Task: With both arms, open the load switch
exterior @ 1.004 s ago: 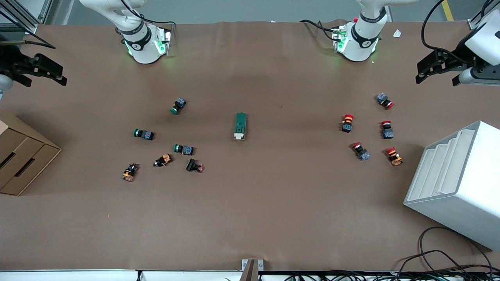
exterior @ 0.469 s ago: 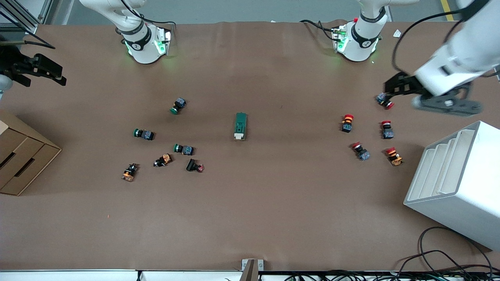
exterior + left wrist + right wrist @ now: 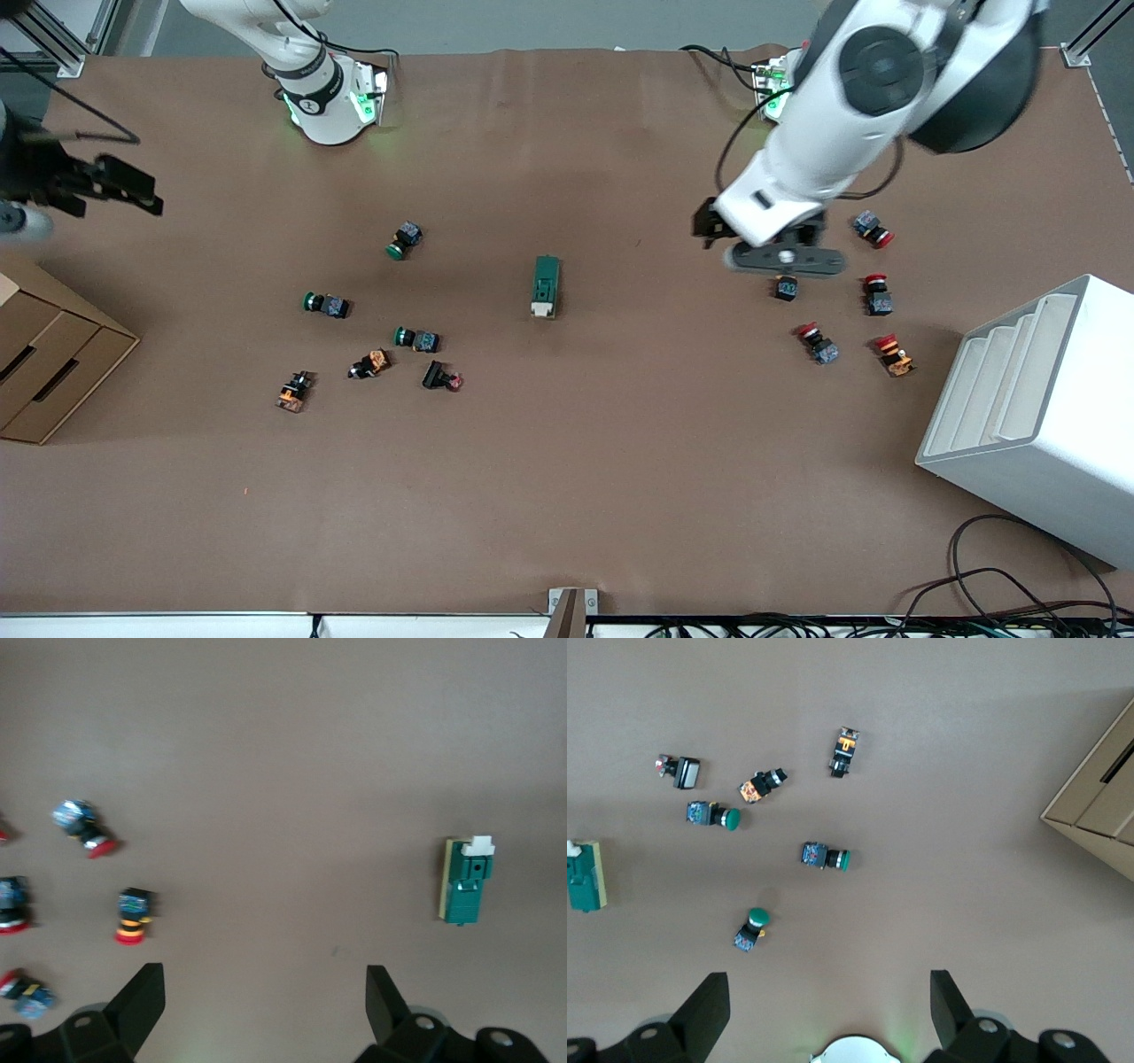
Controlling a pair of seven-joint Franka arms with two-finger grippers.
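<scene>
Cardboard drawer box (image 3: 44, 354) sits at the counter's right-arm edge, drawers closed. Right hand (image 3: 115, 188) hovers there, fingers spread. The blocky green load switch (image 3: 546, 286) lies mid-counter (image 3: 567, 487). Left hand (image 3: 719, 232) hangs released over bare counter beside red-capped push-buttons (image 3: 875, 232). The ribbed white bin (image 3: 1036, 416) shows no contents.

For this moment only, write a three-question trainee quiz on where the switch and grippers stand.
1. True or false: the left gripper is closed on the load switch.
2. Which end of the load switch carries the white toggle piece? A) the end nearer the front camera B) the end nearer the robots' bases
3. Fill in: the right gripper hangs open at the right arm's end of the table, off to the side of the ____ drawer box.

Key: 1 false, it is open, up beside the red-capped push-buttons; 2 A; 3 cardboard.
</scene>
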